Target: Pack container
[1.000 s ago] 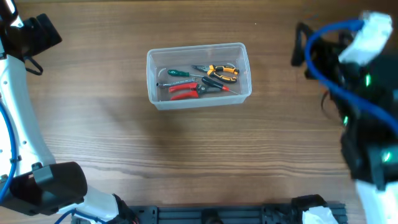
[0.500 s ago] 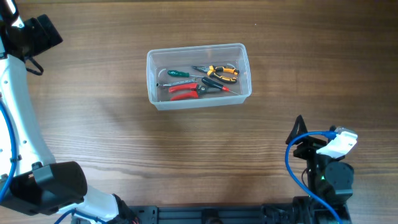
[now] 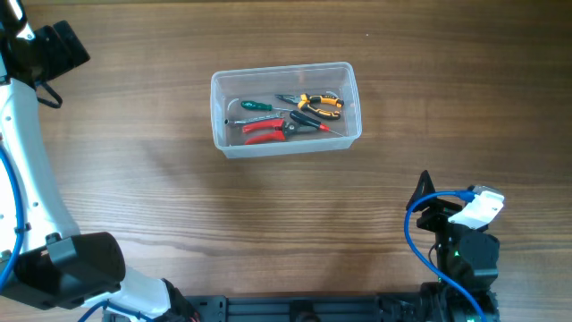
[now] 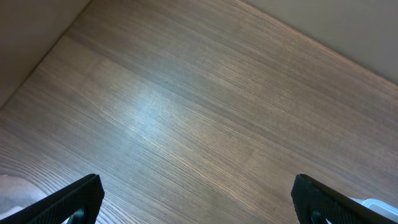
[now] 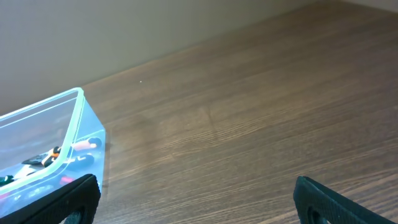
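Observation:
The clear plastic container (image 3: 286,109) stands on the wooden table, upper middle in the overhead view. It holds several hand tools: orange-handled pliers (image 3: 315,101), red-handled pliers (image 3: 264,132) and a green-handled screwdriver (image 3: 255,105). Its corner also shows at the left of the right wrist view (image 5: 59,143). My right gripper (image 5: 196,202) is open and empty above bare table, near the front right edge in the overhead view (image 3: 427,201). My left gripper (image 4: 199,202) is open and empty over bare table at the far left.
The left arm (image 3: 31,134) runs down the left side of the overhead view. A black rail (image 3: 313,309) lies along the table's front edge. The table's far edge meets a pale wall in both wrist views.
My right arm has drawn back from the upper right to the front right edge of the table, then settled slightly lower. The container, tools and left arm have not moved.

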{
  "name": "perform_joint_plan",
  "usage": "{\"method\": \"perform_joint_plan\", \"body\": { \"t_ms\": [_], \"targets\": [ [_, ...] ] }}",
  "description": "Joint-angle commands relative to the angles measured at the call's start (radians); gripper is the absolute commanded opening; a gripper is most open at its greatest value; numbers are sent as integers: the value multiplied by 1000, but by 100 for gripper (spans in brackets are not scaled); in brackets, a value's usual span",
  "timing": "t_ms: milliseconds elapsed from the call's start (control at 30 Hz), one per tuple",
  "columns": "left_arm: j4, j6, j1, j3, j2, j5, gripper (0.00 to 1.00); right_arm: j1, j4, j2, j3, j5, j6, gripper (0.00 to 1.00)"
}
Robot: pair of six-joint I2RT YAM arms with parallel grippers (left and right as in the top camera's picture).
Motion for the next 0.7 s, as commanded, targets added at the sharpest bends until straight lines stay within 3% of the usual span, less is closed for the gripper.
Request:
{"method": "perform_joint_plan", "body": {
  "t_ms": [0,167,300,433,533,667],
  "targets": [
    [3,-10,5,-2,5,2,100,-6,1,-17,-4,21,4,100],
    [2,-10,4,-3,-18,2,100,-6,1,-17,-4,21,4,100],
    [4,-10,-121,-76,-237,2,100,-6,1,-17,-4,21,4,100],
    [4,-10,-300,-379,-618,2,100,-6,1,-16,-4,21,4,100],
    [49,5,-258,-674,-900,-35,100,-6,1,-17,-4,21,4,100],
    [49,5,-203,-1066,-1143,-36,100,-6,1,-17,-4,21,4,100]
  ]
}}
